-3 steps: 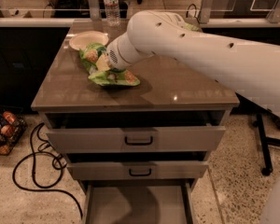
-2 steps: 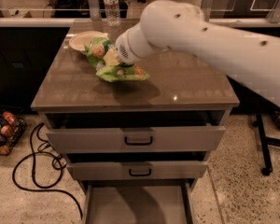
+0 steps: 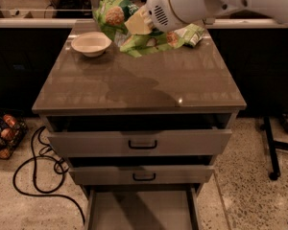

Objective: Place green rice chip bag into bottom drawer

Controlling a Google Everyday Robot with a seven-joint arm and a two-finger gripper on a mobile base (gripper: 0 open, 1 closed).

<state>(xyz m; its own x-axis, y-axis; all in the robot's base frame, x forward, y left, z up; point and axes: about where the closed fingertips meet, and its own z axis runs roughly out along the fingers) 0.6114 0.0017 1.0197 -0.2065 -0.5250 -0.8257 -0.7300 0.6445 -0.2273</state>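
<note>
My gripper (image 3: 137, 25) is clamped on the green rice chip bag (image 3: 114, 14), held in the air above the cabinet top (image 3: 134, 90). It looks light, crinkly and slick, so I judge a pinch on its crumpled middle suits it.

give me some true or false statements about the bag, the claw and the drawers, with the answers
1. The claw holds the green rice chip bag up off the cabinet top. True.
2. The bottom drawer is pushed shut. False: it stands pulled out, with its grey floor showing.
3. A white bowl sits on the cabinet top, left of the bag in the picture. True.
4. The basket of small items stands on the floor at the right of the cabinet. False: it is at the left edge of the picture.
5. The top drawer has no handle. False: a black handle sits at the middle of its front.
</note>
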